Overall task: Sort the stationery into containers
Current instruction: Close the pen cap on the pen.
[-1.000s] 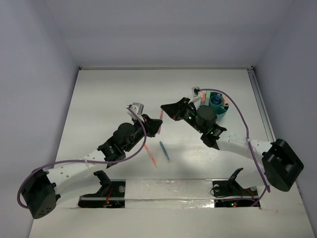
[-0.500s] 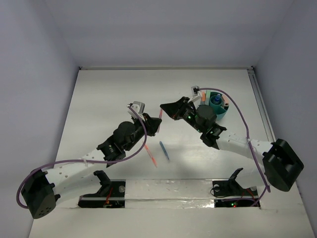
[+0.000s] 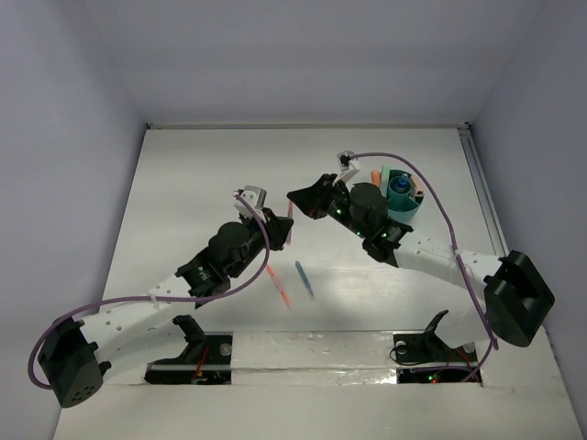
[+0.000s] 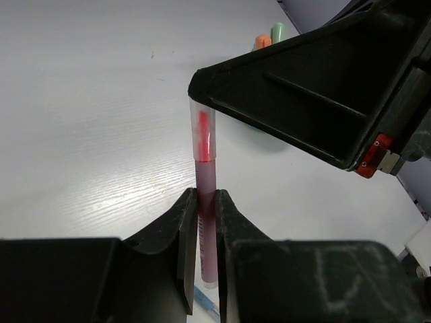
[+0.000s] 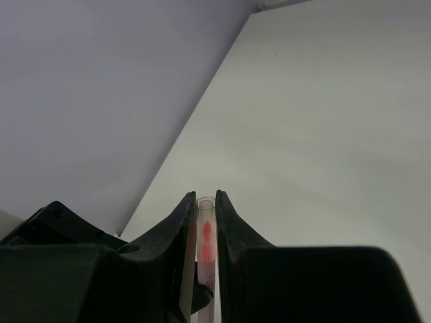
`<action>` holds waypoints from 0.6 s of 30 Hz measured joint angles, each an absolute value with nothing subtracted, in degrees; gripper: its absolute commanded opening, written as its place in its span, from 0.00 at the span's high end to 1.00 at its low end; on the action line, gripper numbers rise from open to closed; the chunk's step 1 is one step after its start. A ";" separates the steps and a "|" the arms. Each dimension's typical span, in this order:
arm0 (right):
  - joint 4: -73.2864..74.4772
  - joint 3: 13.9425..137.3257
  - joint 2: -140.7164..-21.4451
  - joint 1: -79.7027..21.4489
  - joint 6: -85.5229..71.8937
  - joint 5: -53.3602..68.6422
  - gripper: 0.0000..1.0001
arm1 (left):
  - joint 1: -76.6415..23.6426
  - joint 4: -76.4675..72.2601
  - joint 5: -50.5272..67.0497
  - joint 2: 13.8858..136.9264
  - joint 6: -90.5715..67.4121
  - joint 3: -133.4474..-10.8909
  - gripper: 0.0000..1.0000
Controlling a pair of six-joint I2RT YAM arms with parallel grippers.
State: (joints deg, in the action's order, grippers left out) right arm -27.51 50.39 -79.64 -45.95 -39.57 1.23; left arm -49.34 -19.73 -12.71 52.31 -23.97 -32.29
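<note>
The left pincer (image 4: pixel 203 202) pinched the pen (image 4: pixel 204 151) by its barrel; the right pincer (image 5: pixel 207 205) pinched its capped end, both above the surface (image 4: pixel 81 121).

A robotics lab cell: white table (image 3: pixel 193 174) boxed by plain pale walls (image 3: pixel 303 55), two cabled arms (image 3: pixel 138 307) bolted on.

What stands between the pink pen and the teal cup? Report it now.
Nothing loose that I can see. The pink pen is clamped by both the left end effector and the right end effector. Only the right arm's own wrist lies on the line to the teal cup.
</note>
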 measured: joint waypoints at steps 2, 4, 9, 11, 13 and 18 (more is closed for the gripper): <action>-26.57 50.39 -79.64 -46.02 -39.20 1.48 1.00 | -49.25 -18.81 -12.58 52.27 -23.83 -32.29 1.00; -25.89 50.39 -79.57 -46.11 -38.92 1.52 1.00 | -49.25 -18.20 -12.47 52.21 -23.75 -32.29 1.00; -24.38 50.37 -79.11 -46.28 -38.46 1.52 1.00 | -49.01 -17.12 -11.68 51.79 -23.31 -32.29 1.00; -23.90 50.37 -79.02 -46.39 -38.26 1.48 1.00 | -49.01 -16.71 -11.40 51.57 -23.18 -32.29 1.00; -23.22 50.37 -79.07 -46.57 -38.13 1.32 1.00 | -49.01 -16.01 -11.16 51.46 -23.14 -32.29 1.00; -22.68 50.37 -79.85 -46.72 -38.13 1.52 1.00 | -48.99 -14.00 -11.16 50.81 -23.07 -32.29 1.00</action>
State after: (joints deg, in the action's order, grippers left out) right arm -22.68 50.37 -79.85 -46.72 -38.13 1.52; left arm -48.99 -14.00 -11.16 50.81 -23.07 -32.29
